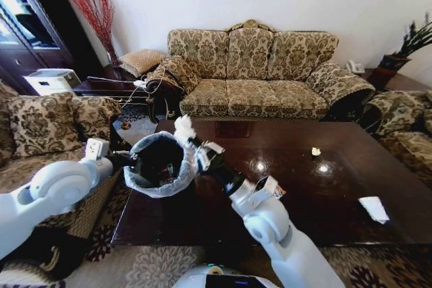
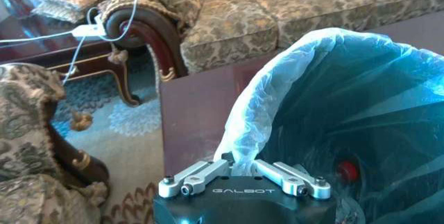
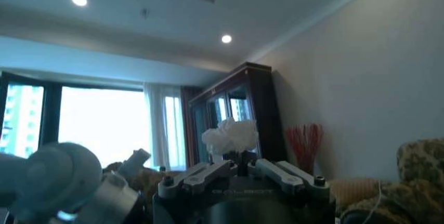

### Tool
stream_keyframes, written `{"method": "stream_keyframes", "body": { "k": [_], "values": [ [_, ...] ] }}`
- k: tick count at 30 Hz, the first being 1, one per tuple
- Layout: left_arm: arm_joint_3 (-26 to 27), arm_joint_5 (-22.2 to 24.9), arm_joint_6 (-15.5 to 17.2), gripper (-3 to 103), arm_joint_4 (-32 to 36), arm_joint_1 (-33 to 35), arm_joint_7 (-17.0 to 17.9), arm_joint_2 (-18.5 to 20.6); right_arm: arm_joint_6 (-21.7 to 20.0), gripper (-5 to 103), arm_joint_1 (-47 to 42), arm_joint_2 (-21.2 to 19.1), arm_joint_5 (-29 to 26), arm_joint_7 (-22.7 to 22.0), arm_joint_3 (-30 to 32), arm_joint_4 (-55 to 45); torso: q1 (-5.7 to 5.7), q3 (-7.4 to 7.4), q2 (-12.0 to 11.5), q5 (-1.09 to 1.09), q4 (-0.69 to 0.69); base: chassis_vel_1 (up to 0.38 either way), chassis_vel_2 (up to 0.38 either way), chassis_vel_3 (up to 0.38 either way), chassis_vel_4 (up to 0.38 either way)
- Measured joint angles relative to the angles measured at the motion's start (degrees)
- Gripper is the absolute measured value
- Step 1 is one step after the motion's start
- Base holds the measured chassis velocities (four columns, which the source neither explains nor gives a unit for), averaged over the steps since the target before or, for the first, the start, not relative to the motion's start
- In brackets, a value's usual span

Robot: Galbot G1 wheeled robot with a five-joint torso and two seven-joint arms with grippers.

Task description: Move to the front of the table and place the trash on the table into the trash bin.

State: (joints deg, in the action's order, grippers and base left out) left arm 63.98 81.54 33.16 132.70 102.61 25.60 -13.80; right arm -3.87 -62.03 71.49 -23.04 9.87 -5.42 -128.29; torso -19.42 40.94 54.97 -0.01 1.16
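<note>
Three scraps (image 1: 315, 151) (image 1: 373, 208) on table (image 1: 297, 193), one bin (image 1: 160, 164).

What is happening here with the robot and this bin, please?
The robot is clearing litter from the table. Its left gripper is shut on the bag-lined rim of the trash bin, which sits at the table's left end. The right gripper is shut on a white paper wad and holds it just above the bin's far rim, pointing upward. A small white wad, a flat white piece and a coloured wrapper lie on the table. Something red lies inside the bin.
</note>
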Motion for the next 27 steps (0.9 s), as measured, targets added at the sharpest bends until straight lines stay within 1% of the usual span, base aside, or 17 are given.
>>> {"method": "stream_keyframes", "body": {
  "k": [2,5,7,10,11,12,13,14,16,19,20,23,24,26,27],
  "values": [
    [0.2,0.6,0.0,0,1.5,0.0,0.3,-0.6,-0.7,0,0.0,0.0,0.6,-1.5,-1.1,1.2,0.00,0.00,0.0,0.01,0.00,0.000,0.000,0.000,0.000],
    [0.2,0.9,0.0,0,3.3,0.0,0.6,-1.5,-2.4,0,0.1,0.2,0.8,-2.0,-1.7,1.6,-0.01,0.00,0.0,0.01,-0.01,0.000,0.000,0.000,0.000],
    [0.2,0.9,0.0,0,3.4,0.0,0.6,-1.6,-2.8,0,0.0,0.2,0.4,-2.0,-1.7,1.5,-0.01,0.00,0.0,0.01,-0.01,0.000,0.000,0.000,0.000],
    [1.1,1.0,0.0,0,4.0,-0.1,0.7,-1.8,-3.5,16,-0.1,0.2,-0.5,-1.8,-1.8,1.0,0.00,0.00,0.0,0.01,0.00,0.000,0.000,0.000,0.000],
    [1.1,1.0,0.0,0,4.0,-0.1,0.7,-1.8,-3.5,16,-0.1,0.2,-0.5,-1.8,-1.8,1.0,0.00,0.00,0.0,0.01,0.00,0.000,0.000,0.000,0.000],
    [1.8,1.2,0.0,0,4.3,0.0,0.7,-1.7,-3.5,21,-0.2,0.2,-0.6,-1.8,-2.0,0.8,-0.01,0.00,0.0,0.01,0.00,0.000,0.000,0.000,0.000],
    [2.1,1.4,0.0,0,4.7,0.1,0.7,-1.6,-3.6,21,-0.2,0.3,-0.6,-1.9,-2.1,0.6,-0.01,0.00,0.0,0.01,0.00,0.000,0.000,0.000,0.000],
    [2.3,1.5,0.0,0,5.3,0.2,0.7,-1.7,-3.5,32,-0.3,0.4,-0.6,-1.9,-2.2,0.4,-0.01,0.00,0.0,0.01,0.00,0.000,0.000,0.000,0.000],
    [2.3,1.6,0.0,0,5.8,0.2,0.7,-1.8,-3.5,32,-0.4,0.5,-0.5,-1.9,-2.2,0.3,-0.01,0.01,0.0,0.01,-0.01,0.000,0.000,0.000,0.000],
    [2.5,1.7,0.2,0,7.4,0.6,1.0,-2.6,-2.8,48,-0.6,0.4,-0.3,-2.4,-2.3,0.0,-0.01,0.00,0.0,0.01,0.00,0.000,0.000,0.000,0.000],
    [2.5,1.7,0.2,0,7.4,0.6,1.0,-2.6,-2.8,48,-0.6,0.4,-0.3,-2.4,-2.3,0.0,-0.01,0.00,0.0,0.01,0.00,0.000,0.000,0.000,0.000],
    [3.2,2.1,0.5,0,8.6,1.2,1.3,-3.3,-1.9,65,-0.6,0.3,-0.3,-3.0,-2.3,-0.2,-0.01,0.00,0.0,0.01,0.00,0.000,0.000,0.000,0.000],
    [3.2,2.1,0.5,0,8.6,1.2,1.3,-3.3,-1.9,65,-0.6,0.3,-0.3,-3.0,-2.3,-0.2,-0.01,0.00,0.0,0.01,0.00,0.000,0.000,0.000,0.000],
    [3.5,2.3,0.7,0,9.2,1.5,1.5,-3.7,-1.9,76,-0.6,0.3,-0.2,-3.0,-2.2,-0.6,-0.01,0.00,0.0,0.01,0.00,0.000,0.000,0.000,0.000],
    [3.7,2.3,0.7,0,9.4,1.5,1.6,-3.9,-2.0,76,-0.6,0.3,-0.2,-3.1,-2.2,-0.8,-0.01,0.00,0.0,0.01,-0.01,0.000,0.000,0.000,0.000]
  ]
}}
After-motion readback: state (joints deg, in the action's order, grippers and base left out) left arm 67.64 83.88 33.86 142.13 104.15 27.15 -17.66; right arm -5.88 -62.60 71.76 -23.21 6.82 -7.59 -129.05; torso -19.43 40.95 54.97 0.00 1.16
